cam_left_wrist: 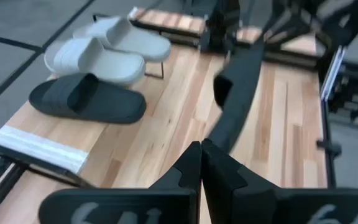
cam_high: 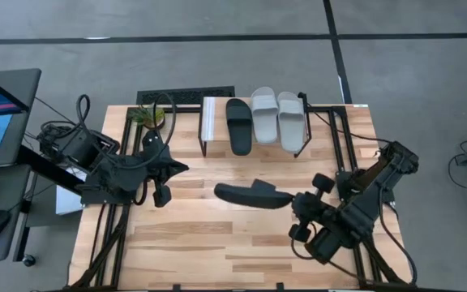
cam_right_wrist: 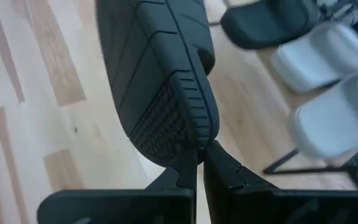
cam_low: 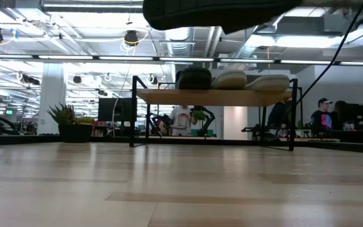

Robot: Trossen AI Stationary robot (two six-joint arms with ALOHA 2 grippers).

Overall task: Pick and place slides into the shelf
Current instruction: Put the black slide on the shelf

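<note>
From above: the right gripper (cam_high: 292, 203) has its fingers pinched on the end of the last black slide (cam_high: 252, 194), holding it out over the middle of the table (cam_high: 217, 243). The shelf (cam_high: 217, 122) sits at the far edge with three slides on top: one black (cam_high: 239, 126) and two grey (cam_high: 264, 115) (cam_high: 291, 120), side by side. The free plank is at the shelf's left end, so I'd say swing it far and a bit left, turn it to line up with the others, then lower it flat before letting go. The left gripper (cam_high: 162, 196) waits over the left side, fingers pressed together, empty.

Table-level view: the held slide (cam_low: 213, 12) hangs well clear of the wood, higher than the shelf top (cam_low: 213, 96), so there's clearance.

Left wrist: its fingers (cam_left_wrist: 188, 171) are together with nothing between them.

Right wrist: fingers (cam_right_wrist: 185, 171) nipping just the sole's edge, a thin grip, so go slow.

Count: four slides, two black, two grey; one shelf.
</note>
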